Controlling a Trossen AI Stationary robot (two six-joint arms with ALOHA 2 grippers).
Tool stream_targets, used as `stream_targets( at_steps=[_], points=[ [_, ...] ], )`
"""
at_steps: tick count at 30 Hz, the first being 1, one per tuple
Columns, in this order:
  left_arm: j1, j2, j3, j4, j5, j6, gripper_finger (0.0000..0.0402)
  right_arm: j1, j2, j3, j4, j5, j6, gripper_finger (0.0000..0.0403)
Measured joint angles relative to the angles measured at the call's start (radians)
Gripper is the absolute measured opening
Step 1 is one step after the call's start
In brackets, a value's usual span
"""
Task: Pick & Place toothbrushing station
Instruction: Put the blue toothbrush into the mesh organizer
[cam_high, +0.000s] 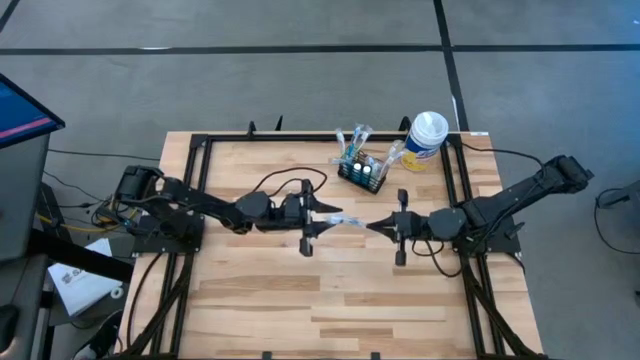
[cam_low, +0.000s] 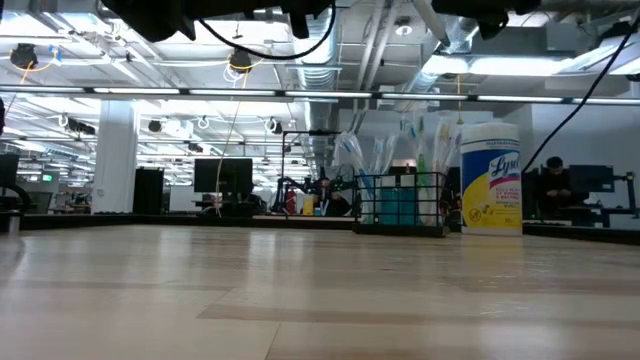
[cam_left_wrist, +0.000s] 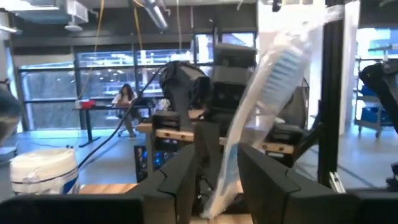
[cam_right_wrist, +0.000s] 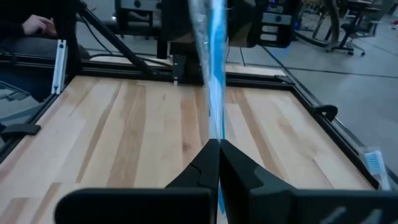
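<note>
- Your left end effector (cam_high: 322, 222) and right end effector (cam_high: 378, 226) meet nose to nose above the middle of the wooden surface (cam_high: 330, 300), both raised off it.
- A wrapped toothbrush (cam_high: 347, 219) spans the gap between them. Left fingers (cam_left_wrist: 186, 177) are spread either side of the wrapper, touching or just beside it; can't tell if they grip. Right fingers (cam_right_wrist: 208, 162) are pressed together, pinching the wrapper end (cam_right_wrist: 211, 74).
- Your toothbrushing station (cam_high: 362, 172), the black mesh caddy, sits farther back on the surface, beyond both end effectors, nearer the far edge and a bit to the right-arm side. It's apart from both, touched by neither.
- Caddy already holds several upright wrapped brushes (cam_low: 385, 160).
- White wipes canister (cam_high: 426, 138) stands just beside the caddy, on its right-arm side, near the far corner.
- Far behind: people seated at desks (cam_low: 555, 185) in the room.
</note>
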Motion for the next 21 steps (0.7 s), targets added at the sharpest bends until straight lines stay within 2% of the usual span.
stream_targets(
  at_steps=[8, 12, 21],
  points=[
    [-0.006, 0.001, 0.0, 0.021, 0.018, 0.018, 0.0163, -0.026, 0.0, 0.0, 0.009, -0.007, 0.0, 0.0],
    [-0.001, 0.001, 0.0, 0.026, 0.018, 0.018, 0.0182, -0.042, 0.005, 0.0, 0.027, -0.053, -0.003, 0.0],
    [-0.001, 0.001, 0.0, 0.064, 0.018, 0.017, 0.0187, -0.096, 0.096, 0.0, 0.115, -0.119, -0.023, 0.0]
  ],
)
